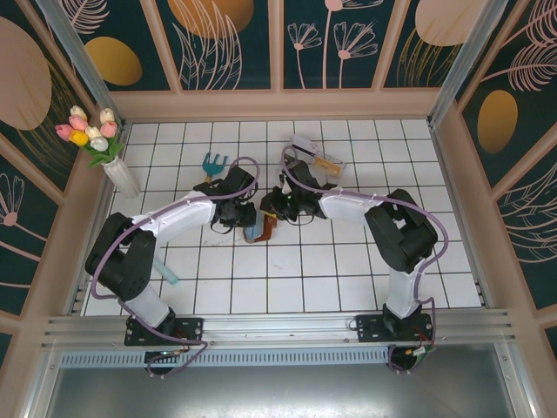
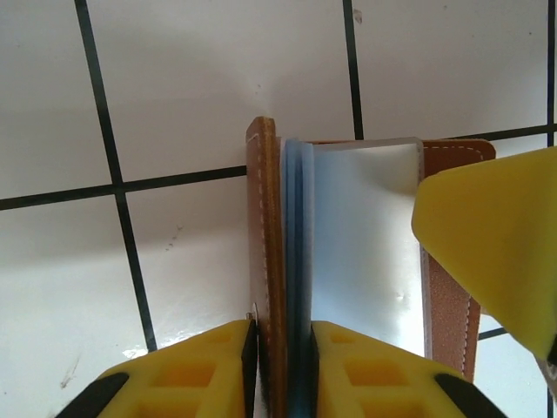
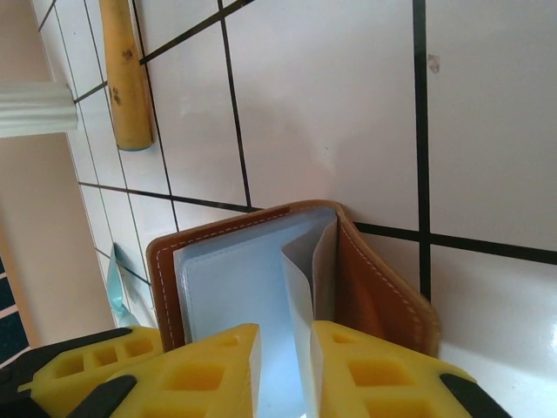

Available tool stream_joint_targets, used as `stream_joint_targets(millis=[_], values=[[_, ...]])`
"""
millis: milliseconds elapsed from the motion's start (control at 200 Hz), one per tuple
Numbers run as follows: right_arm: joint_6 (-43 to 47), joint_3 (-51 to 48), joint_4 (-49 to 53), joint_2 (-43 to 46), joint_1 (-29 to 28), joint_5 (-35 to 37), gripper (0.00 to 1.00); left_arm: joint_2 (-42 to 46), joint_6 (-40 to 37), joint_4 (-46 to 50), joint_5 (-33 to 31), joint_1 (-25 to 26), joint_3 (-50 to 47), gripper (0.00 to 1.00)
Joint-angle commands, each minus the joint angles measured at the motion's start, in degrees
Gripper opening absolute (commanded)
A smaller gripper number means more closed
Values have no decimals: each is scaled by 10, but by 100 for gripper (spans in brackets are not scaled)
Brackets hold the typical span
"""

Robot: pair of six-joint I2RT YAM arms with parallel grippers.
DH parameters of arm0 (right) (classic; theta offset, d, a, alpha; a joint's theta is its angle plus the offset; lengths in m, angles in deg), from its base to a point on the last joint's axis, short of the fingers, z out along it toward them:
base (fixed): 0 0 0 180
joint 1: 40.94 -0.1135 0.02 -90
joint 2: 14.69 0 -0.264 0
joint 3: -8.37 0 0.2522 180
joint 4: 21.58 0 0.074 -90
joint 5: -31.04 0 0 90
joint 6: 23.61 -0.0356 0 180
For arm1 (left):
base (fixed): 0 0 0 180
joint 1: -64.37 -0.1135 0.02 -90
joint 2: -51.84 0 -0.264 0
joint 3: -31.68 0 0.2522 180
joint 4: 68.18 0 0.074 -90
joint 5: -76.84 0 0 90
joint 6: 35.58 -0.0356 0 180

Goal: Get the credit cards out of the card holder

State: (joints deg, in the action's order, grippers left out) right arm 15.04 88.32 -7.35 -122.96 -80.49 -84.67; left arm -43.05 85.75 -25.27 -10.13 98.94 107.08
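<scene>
L gripper (image 2: 280,353) clamped on card holder (image 2: 265,218), brown cover plus blue-grey leaves between fingers. R gripper (image 3: 285,357) astride one pocket leaf; pinched or not, can't tell. Holder open on white tiles (image 2: 174,70), mid-table. Step prob. spreading pockets to reach credit cards. Next needs a pinch on a card edge, then a straight pull. Hard to tell which pocket holds cards: leaves pale, insides hidden.
</scene>
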Motion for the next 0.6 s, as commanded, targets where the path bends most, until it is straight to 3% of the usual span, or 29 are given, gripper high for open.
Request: stream_joint_targets(millis=[0,105,355,596], values=[[27,15,32,-14,-3,14,26,8,0,-24,27,0,-19,26],[37,18,43,-19,-3,17,26,12,5,-45,57,-6,-32,26],[46,14,49,-17,-3,24,28,30,10,-57,71,-21,-43,44],[54,20,50,-17,-3,23,32,49,10,-70,93,-37,-56,54]])
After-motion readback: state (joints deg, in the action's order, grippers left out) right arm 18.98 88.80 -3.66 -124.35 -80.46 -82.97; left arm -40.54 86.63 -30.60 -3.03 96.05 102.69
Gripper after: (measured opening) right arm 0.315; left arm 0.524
